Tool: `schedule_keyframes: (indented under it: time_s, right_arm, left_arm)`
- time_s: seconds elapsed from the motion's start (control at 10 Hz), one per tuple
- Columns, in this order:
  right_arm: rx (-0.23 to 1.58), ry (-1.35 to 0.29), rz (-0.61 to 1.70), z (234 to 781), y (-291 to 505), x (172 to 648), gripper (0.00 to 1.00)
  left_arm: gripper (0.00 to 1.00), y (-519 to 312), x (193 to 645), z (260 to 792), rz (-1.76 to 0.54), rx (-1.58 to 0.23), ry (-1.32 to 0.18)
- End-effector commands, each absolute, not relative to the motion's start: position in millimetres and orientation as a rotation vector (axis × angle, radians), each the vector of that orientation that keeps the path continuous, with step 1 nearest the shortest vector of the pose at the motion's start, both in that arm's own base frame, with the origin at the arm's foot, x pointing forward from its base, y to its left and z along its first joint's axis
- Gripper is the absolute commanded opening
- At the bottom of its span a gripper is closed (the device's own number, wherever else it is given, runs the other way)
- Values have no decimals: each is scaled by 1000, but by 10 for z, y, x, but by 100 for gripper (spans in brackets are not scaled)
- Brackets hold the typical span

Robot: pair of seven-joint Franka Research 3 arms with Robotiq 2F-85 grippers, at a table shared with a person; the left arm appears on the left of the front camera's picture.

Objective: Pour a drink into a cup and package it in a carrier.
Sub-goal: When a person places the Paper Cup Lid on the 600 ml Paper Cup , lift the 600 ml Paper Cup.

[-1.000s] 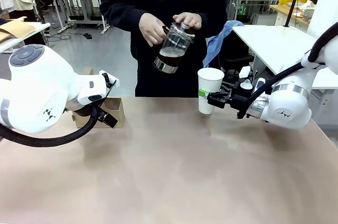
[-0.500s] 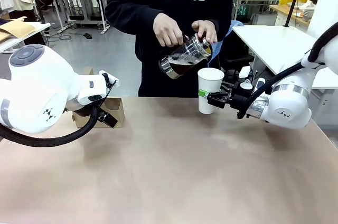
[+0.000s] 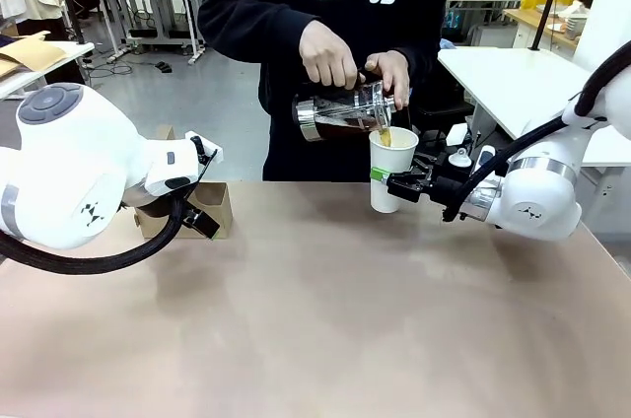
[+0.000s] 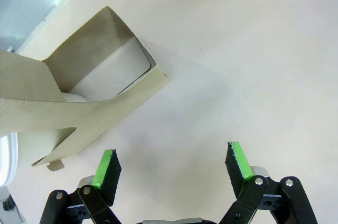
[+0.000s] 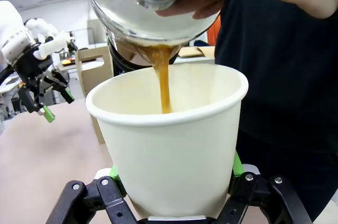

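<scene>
Over the bench (image 3: 335, 329) the drink (image 5: 164, 78) pours into the cup (image 3: 392, 150) clamped in the right gripper (image 3: 387, 180); next, likely a level carry to the carrier (image 4: 100, 94) just ahead of the spread-jawed left gripper (image 4: 172, 160)

Brown drink (image 5: 164, 81) streaming from tipped glass jug (image 3: 340, 110) into white cup (image 3: 394, 152), cardboard carrier (image 3: 219, 206) standing well apart

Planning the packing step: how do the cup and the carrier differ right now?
The cup is white and round; the carrier is brown with a square pocket. The cup is clamped in the jaws of the right gripper, taking coffee; the carrier stands free on the table, its visible pocket empty. Both open upward.
</scene>
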State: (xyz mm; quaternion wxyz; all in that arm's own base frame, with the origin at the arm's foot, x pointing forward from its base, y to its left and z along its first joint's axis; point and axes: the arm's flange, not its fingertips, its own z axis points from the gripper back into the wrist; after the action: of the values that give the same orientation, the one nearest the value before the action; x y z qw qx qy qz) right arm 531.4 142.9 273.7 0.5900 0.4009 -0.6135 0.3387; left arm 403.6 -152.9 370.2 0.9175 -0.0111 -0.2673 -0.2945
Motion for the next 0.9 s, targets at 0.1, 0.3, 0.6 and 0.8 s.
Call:
schedule_keyframes:
  time_s: [0.1,0.3,0.6,0.8]
  right_arm:
    - [918,-1419,792,2768,1435,5280,81]
    - [918,-1419,792,2768,1435,5280,81]
    - [918,-1419,792,2768,1435,5280,81]
    - [918,-1419,792,2768,1435,5280,81]
  left_arm:
    - [100,-1522,4034,3704,-605,-25,-550]
    - [100,-1522,4034,3704,-605,-25,-550]
    - [100,-1522,4034,3704,-605,-25,-550]
    - [100,-1522,4034,3704,-605,-25,-550]
